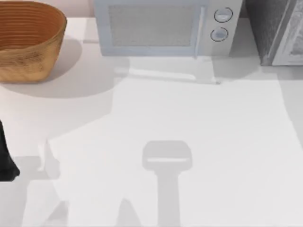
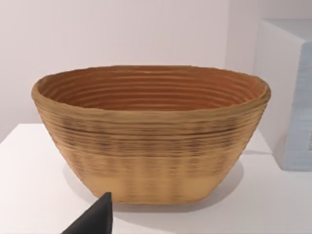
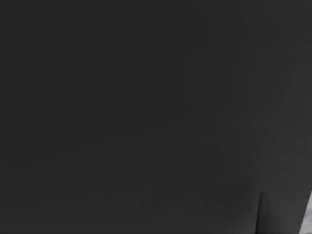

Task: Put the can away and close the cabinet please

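White table (image 1: 189, 123) bare centrally; wicker basket (image 1: 28, 40) far-left; microwave (image 1: 161, 26) at rear edge.

Top view overhead; left wrist view low, level, near basket (image 2: 151, 136), shared; right wrist view dark.

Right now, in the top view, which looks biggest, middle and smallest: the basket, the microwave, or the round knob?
1. Microwave, widest, though its top is cut off.
2. Basket, also partly cut off at the edge.
3. Round knob, clearly smallest.
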Controlling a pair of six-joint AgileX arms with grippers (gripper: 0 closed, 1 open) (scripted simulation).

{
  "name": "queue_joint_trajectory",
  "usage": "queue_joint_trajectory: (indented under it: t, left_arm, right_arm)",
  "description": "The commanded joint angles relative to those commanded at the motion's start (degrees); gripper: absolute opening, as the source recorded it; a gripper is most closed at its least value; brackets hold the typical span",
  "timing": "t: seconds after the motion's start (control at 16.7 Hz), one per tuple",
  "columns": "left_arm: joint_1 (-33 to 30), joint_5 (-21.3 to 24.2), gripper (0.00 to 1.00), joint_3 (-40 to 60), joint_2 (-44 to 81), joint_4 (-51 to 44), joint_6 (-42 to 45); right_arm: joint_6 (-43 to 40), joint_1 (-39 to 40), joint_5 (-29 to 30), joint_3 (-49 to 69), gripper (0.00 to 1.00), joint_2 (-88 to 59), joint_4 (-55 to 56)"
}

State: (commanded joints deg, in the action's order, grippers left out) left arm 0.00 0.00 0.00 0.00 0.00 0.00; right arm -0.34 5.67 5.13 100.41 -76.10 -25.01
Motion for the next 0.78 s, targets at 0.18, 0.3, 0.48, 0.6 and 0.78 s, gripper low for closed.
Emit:
queue_joint_trajectory:
  t: [0.18, 0.3, 0.48, 0.6, 0.78]
  left_arm:
    - [0.0, 0.0, 1.0, 0.0, 0.0, 0.0, 0.0]
    - [0.0, 0.0, 1.0, 0.0, 0.0, 0.0, 0.0]
    - [0.0, 0.0, 1.0, 0.0, 0.0, 0.0, 0.0]
    - [0.0, 0.0, 1.0, 0.0, 0.0, 0.0, 0.0]
    - [0.0, 0.0, 1.0, 0.0, 0.0, 0.0, 0.0]
  right_arm:
    - [0.83, 11.31, 12.21, -1.15, 1.0, 1.01, -0.3]
    - [1.26, 16.39, 17.44, -1.63, 1.0, 1.57, -0.37]
    - [1.52, 19.66, 20.7, -1.88, 1.0, 2.09, -0.3]
    - [1.52, 19.66, 20.7, -1.88, 1.0, 2.09, -0.3]
    - [0.79, 18.21, 21.71, -1.45, 1.0, 3.16, -0.66]
